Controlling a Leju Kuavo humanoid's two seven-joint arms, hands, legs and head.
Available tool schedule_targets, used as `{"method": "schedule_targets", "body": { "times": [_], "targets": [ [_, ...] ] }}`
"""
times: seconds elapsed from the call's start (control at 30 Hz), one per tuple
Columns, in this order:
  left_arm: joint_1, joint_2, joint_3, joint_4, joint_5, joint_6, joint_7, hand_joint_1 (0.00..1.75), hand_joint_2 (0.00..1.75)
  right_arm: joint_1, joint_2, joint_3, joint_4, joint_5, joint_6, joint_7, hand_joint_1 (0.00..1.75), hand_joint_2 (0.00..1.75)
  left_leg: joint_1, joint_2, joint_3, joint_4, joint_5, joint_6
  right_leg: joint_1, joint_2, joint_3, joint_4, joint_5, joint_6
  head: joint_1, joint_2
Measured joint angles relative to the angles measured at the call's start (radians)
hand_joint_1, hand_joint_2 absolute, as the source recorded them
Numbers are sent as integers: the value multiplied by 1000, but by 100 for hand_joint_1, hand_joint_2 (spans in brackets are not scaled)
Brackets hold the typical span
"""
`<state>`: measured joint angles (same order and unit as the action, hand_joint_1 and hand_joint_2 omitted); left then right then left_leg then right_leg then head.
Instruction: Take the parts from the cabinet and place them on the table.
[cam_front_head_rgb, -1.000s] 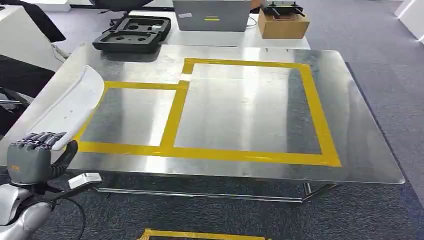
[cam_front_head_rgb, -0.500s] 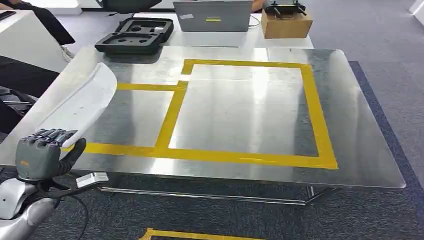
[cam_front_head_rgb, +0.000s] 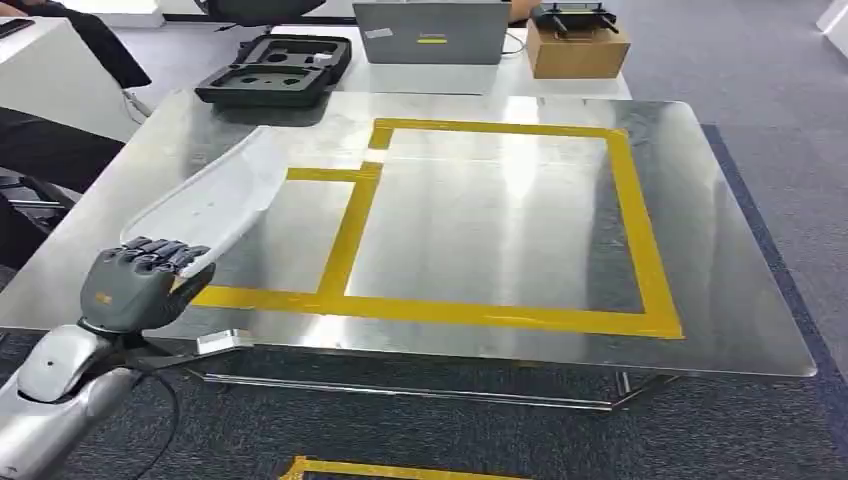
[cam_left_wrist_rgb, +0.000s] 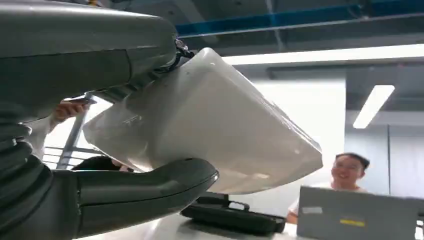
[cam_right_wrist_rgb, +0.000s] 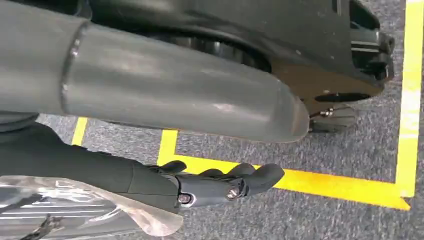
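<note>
An office-like lab: grey carpet (cam_front_head_rgb: 760, 90), taped steel table (cam_front_head_rgb: 720, 300), laptop (cam_front_head_rgb: 430, 30), strip lights (cam_left_wrist_rgb: 372, 105).

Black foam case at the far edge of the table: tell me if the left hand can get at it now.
Probably not: the left hand holds the white part at the table's near edge, and the black foam case lies at the far edge.

The part (cam_front_head_rgb: 215, 195) I hold in my left hand (cam_front_head_rgb: 135, 290) is a long, glossy white shell — smooth, gently curved, with rounded edges and a faint sheen. My fingers (cam_front_head_rgb: 160, 250) wrap over its near end and my thumb presses from below. From there it reaches toward one o'clock, tilted, its far end raised above the steel table (cam_front_head_rgb: 480, 230) and over the left yellow-taped box (cam_front_head_rgb: 345, 240). None of it touches the surface. In my left wrist view the part (cam_left_wrist_rgb: 210, 125) is a broad, pale slab, wedged between thumb and fingers — its underside clean and unmarked.
</note>
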<state>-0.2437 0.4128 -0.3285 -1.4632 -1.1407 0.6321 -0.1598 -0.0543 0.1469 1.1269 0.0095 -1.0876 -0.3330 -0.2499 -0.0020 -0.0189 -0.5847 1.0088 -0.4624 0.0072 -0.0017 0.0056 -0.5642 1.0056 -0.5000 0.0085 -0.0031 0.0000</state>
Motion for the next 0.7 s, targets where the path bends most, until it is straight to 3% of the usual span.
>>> {"method": "schedule_targets", "body": {
  "times": [0.17, 0.3, 0.5, 0.7],
  "targets": [
    [-139, 0, -83, 158, -38, -49, 38, 175, 175, 0, -8, 11, -19, 6, -12, 16, 0, 0, 0, 0, -1, 1, 0, 0, 0, 1, 0, 0, 2, 2, 0, 0],
    [-191, -1, -118, 225, -46, -58, 55, 175, 175, 2, -13, 16, -32, 7, -23, 23, 0, 0, -1, 0, -1, 2, 0, 0, -1, 2, 0, 0, 2, 3, 0, 0],
    [-283, 3, -172, 329, -66, -122, 84, 175, 175, 9, -26, 18, -68, 6, -56, 38, 0, 0, -1, 0, -2, 2, 0, 0, 0, 2, -1, 0, 2, 3, 0, 0],
    [-344, 3, -239, 413, -112, -253, 134, 175, 175, 14, -39, 19, -100, 7, -71, 51, 0, 0, -1, 1, -2, 2, 0, 0, 0, 2, -1, 0, 2, 3, 0, 0]
  ]
}}
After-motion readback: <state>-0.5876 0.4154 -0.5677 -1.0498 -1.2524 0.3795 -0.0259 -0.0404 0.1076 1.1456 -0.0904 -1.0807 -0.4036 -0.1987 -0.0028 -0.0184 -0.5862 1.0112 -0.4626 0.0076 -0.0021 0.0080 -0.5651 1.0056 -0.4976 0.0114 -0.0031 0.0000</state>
